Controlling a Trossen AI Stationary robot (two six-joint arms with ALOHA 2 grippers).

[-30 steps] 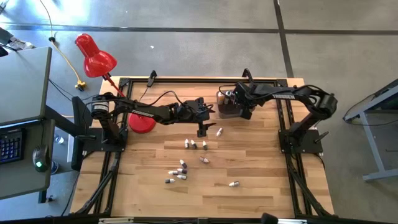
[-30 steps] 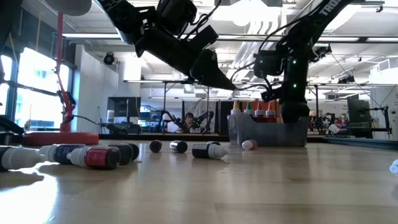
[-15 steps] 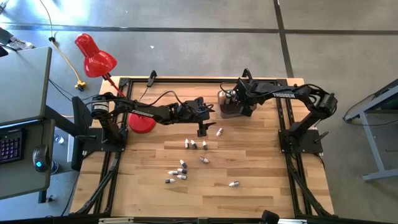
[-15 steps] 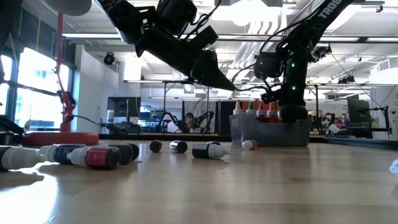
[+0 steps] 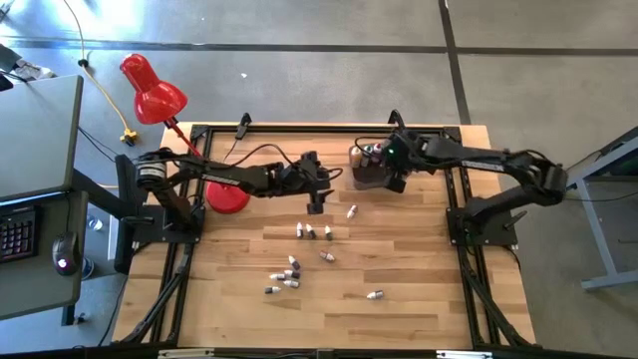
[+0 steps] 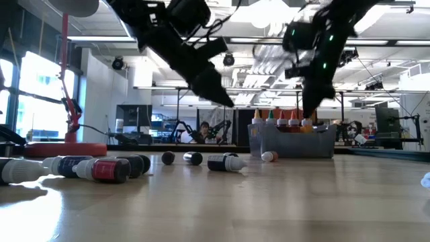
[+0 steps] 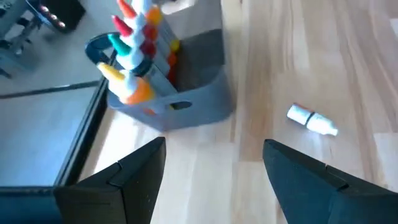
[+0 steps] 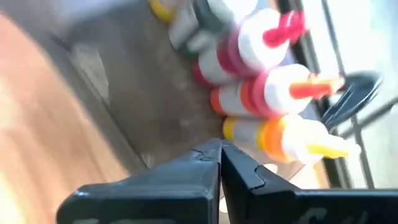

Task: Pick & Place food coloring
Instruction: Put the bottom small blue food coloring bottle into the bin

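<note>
Matt grey plastic tub [image 7: 199, 106], pale wood table [image 5: 419, 299].

Honestly almost nothing readable anywhere here. The little bottles [image 6: 101, 168] lying on the table [image 5: 419, 289] have dark and red label bands, but in the low view no letters can be made out on them, and from above they're just specks. The grey tub [image 7: 193, 93] and the upright bottles [image 8: 273, 93] in it show plain colour only, no print. The right arm carries lettering that can be read: TROSSEN.
</note>
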